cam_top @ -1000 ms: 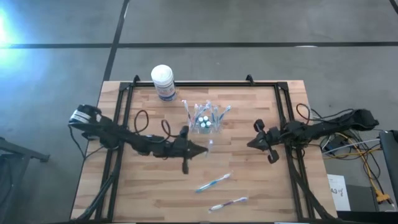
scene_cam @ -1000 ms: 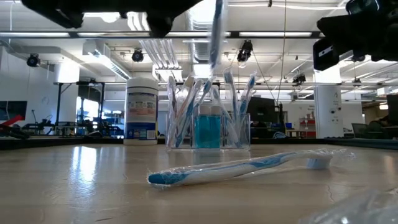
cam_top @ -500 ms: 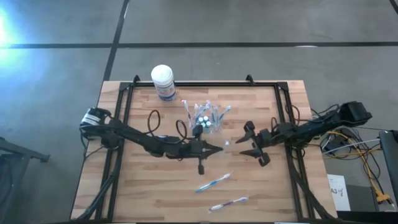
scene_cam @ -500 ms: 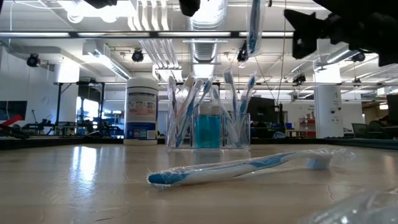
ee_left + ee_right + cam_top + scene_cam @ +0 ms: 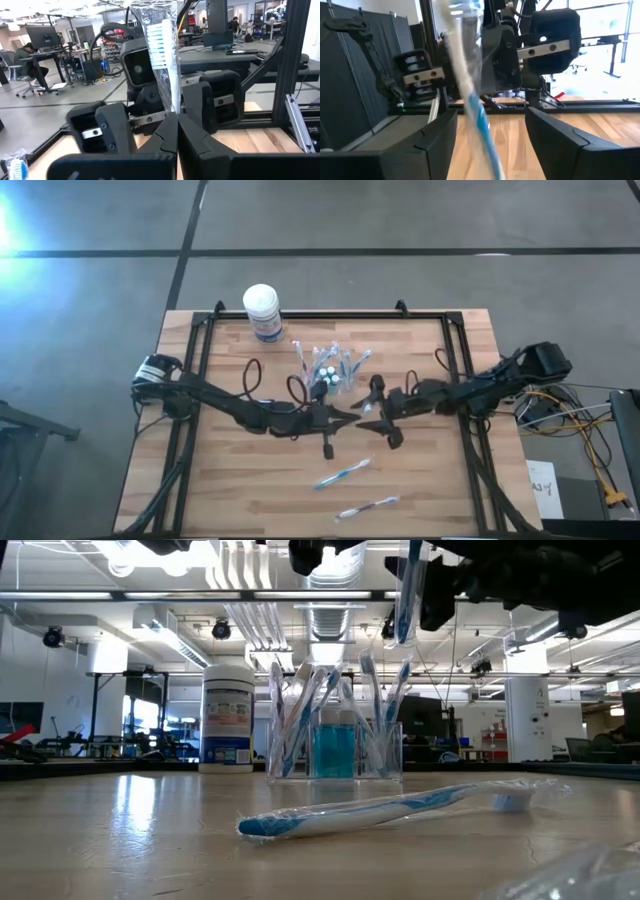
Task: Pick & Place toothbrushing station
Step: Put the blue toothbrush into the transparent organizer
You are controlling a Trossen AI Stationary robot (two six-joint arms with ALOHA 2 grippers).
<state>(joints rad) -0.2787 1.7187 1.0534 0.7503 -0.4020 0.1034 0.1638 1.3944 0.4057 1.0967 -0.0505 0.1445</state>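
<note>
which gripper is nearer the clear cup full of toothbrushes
Left, narrowly. The left gripper, shut on a wrapped toothbrush, hangs just in front of the clear cup. The right gripper, open, reaches in from the cup's right-front, slightly farther off.

Cup point(image 5: 331, 376) at table point(image 5: 420, 480) centre, canister point(image 5: 263, 311) far-left of it; two toothbrushes point(image 5: 343, 473) near; grippers meet between.

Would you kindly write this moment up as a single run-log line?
left claw: shut on wrapped toothbrush, held upright | right claw: open around it | cup: holds more brushes | two toothbrushes loose on table
</note>
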